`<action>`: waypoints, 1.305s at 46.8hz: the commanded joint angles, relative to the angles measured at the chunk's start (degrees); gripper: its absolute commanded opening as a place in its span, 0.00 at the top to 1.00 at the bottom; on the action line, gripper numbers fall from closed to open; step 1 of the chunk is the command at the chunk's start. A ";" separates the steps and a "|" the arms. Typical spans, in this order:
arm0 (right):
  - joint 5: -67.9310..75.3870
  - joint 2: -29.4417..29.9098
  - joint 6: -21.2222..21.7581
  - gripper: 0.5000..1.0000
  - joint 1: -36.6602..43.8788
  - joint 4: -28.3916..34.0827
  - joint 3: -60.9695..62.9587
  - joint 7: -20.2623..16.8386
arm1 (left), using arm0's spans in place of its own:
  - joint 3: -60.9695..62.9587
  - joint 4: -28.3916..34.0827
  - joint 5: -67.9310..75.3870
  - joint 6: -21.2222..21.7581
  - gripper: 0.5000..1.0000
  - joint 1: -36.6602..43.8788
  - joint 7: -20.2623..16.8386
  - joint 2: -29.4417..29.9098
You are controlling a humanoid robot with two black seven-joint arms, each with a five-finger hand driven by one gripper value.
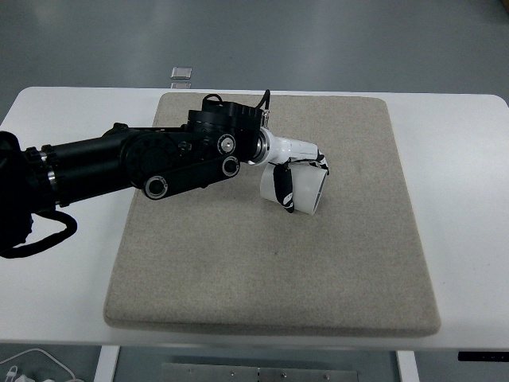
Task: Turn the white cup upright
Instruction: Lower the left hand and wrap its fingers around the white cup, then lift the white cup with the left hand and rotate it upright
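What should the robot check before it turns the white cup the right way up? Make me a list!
1. Left hand wrapped around the white cup: ok, fingers curl over it.
2. Cup upright: not ok, it lies on its side, opening toward the right.
3. Cup on the beige mat: ok, near the middle, far from the edges.
4. Room around the cup to turn it: ok, nothing else lies on the mat.
5. Grip tight enough: cannot tell.
6. Right arm out of the way: ok, it is not in view.

Mat (318,270) bare right & front; left arm (119,163) blocks, seemingly.
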 commanded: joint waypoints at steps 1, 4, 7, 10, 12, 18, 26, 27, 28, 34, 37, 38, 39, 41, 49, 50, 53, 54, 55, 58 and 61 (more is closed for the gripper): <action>0.00 0.00 0.00 0.14 0.00 -0.01 0.00 0.00 | -0.33 0.01 0.03 0.77 0.68 -0.07 0.02 -0.03; 0.00 0.00 0.00 0.14 0.00 -0.01 0.00 0.00 | -0.95 0.18 -0.32 0.77 0.79 -0.07 0.02 0.06; 0.00 0.00 0.00 0.14 -0.09 0.08 0.00 0.00 | -1.30 0.27 -1.02 0.86 0.83 -0.07 -0.07 0.23; 0.00 0.00 0.00 0.14 0.00 -0.01 0.00 0.00 | -2.53 0.62 -1.29 0.77 0.87 -0.07 -0.07 0.67; 0.00 0.00 0.00 0.14 0.00 0.08 0.00 0.00 | -4.11 0.97 -1.38 0.77 0.88 0.02 -0.16 0.76; 0.00 0.00 0.00 0.14 0.00 -0.01 0.00 0.00 | -8.68 3.34 -2.34 0.33 0.88 0.20 -0.77 1.11; 0.00 0.00 0.00 0.14 -0.09 0.08 0.00 0.00 | -11.58 5.90 -9.10 0.07 0.88 0.20 -2.35 3.31; 0.00 0.00 0.00 0.14 0.00 -0.01 0.00 0.00 | -11.67 6.25 -10.42 0.07 0.88 0.28 -2.79 3.57; 0.00 0.00 0.00 0.14 0.00 -0.01 0.00 0.00 | -11.76 6.51 -11.65 -0.02 0.88 0.20 -3.23 3.83; 0.00 0.00 0.00 0.14 0.00 -0.01 0.00 0.00 | -11.85 8.62 -18.68 -0.02 0.87 0.28 -5.69 5.06; 0.00 0.00 0.00 0.14 0.00 -0.01 0.00 0.00 | -11.94 9.76 -21.76 -0.11 0.87 0.20 -7.44 5.42; 0.00 0.00 0.00 0.14 0.00 -0.01 0.00 0.00 | -12.03 10.29 -22.81 -0.28 0.87 0.20 -8.15 5.42; 0.00 0.00 0.00 0.14 0.00 -0.01 0.00 0.00 | -12.20 10.73 -23.87 -0.37 0.87 0.20 -8.68 5.50; 0.00 0.00 0.00 0.14 0.00 -0.01 0.00 0.00 | -12.73 11.87 -25.89 -0.72 0.87 0.28 -9.56 5.51; 0.00 0.00 0.00 0.14 0.00 -0.01 0.00 0.00 | -15.98 15.12 -29.59 -2.75 0.86 1.95 -13.77 5.59; 0.00 0.00 0.00 0.14 0.00 0.08 0.00 0.00 | -16.77 15.47 -29.59 -2.83 0.86 2.04 -14.39 5.59; 0.00 0.00 0.00 0.14 0.00 -0.01 0.00 0.00 | -18.88 16.36 -29.68 -3.36 0.86 2.74 -15.36 5.51; 0.00 0.00 0.00 0.14 0.00 -0.01 0.00 0.00 | -19.58 16.44 -29.76 -3.62 0.86 3.09 -15.53 5.59; 0.00 0.00 0.00 0.14 0.00 -0.01 0.00 0.00 | -20.37 16.53 -29.77 -3.97 0.86 3.53 -15.71 5.59; 0.00 0.00 0.00 0.14 0.00 -0.01 0.00 0.00 | -23.18 16.62 -29.77 -4.33 0.86 5.38 -16.67 5.59; 0.00 0.00 0.00 0.14 -0.09 -0.01 0.00 0.00 | -25.47 16.62 -29.68 -4.33 0.86 7.13 -17.55 5.51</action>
